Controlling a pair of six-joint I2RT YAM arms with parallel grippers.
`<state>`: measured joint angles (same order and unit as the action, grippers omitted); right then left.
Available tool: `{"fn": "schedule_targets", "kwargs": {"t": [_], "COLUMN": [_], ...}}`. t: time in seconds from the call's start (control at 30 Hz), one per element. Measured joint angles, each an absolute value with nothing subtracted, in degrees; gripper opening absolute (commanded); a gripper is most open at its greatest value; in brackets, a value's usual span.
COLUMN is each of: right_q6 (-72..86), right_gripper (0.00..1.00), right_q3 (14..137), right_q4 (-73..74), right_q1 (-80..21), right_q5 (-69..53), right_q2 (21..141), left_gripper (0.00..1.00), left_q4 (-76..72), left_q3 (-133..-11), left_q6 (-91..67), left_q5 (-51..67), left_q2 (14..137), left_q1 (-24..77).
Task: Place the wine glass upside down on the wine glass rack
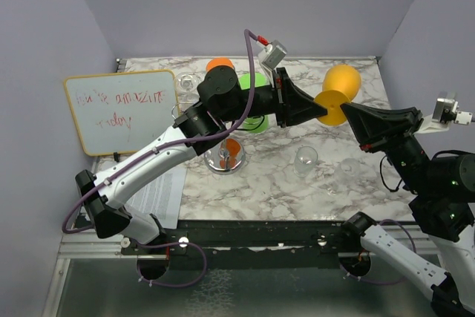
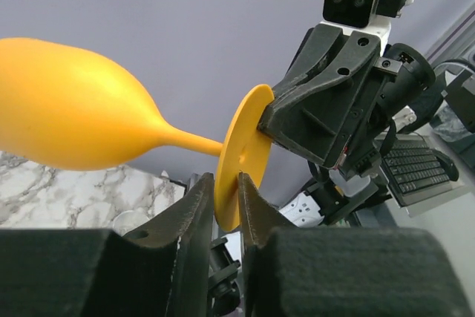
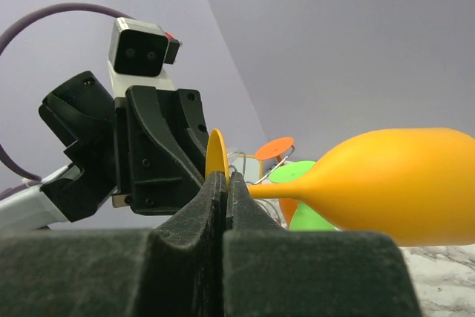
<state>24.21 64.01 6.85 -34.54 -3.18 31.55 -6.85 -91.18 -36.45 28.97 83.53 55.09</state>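
Your yellow wine glass hangs in the air over the back right of the marble table, lying on its side, bowl toward the rear wall, round foot toward the arms. Your right gripper comes in from the right. In its wrist view its fingers are pressed together with the rim of the foot nipped between the tips. Your left gripper meets the same foot from the opposite side. In its wrist view the jaws straddle the lower edge of the disc, one finger close against each face. They do not press on it yet but only flank it. The wine glass rack stands well to the left of the glass, its mirrored round base showing under the left forearm and most of its top hidden by that arm. An orange glass and a green glass sit behind the left wrist. A clear glass rests on the marble nearer you. A whiteboard with red writing leans at the left edge.
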Motion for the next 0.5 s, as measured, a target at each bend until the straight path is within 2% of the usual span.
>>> {"fn": "schedule_targets", "kwargs": {"t": [0.1, 0.43, 0.5], "right_q6": [24.01, 24.56, 24.58], "right_gripper": [0.01, 0.01, 0.01], "right_q3": [63.24, 62.04, 61.84], "right_q4": [6.57, 3.14, 2.76], "right_q1": [-34.54, -34.54, -34.54], "right_q5": [-3.55, -6.79, -7.29], "right_q2": [31.55, 31.62, 31.62], "left_gripper": [0.13, 0.14, 0.07], "left_q4": [-6.28, -7.68, -8.49], "left_q3": [-91.18, -90.74, -90.54], "left_q6": [-35.81, -36.69, -37.21], "left_q5": [29.17, 30.63, 30.65], "left_q2": [83.26, 81.84, 81.56], "left_q1": [55.09, 54.33, 54.15]}}
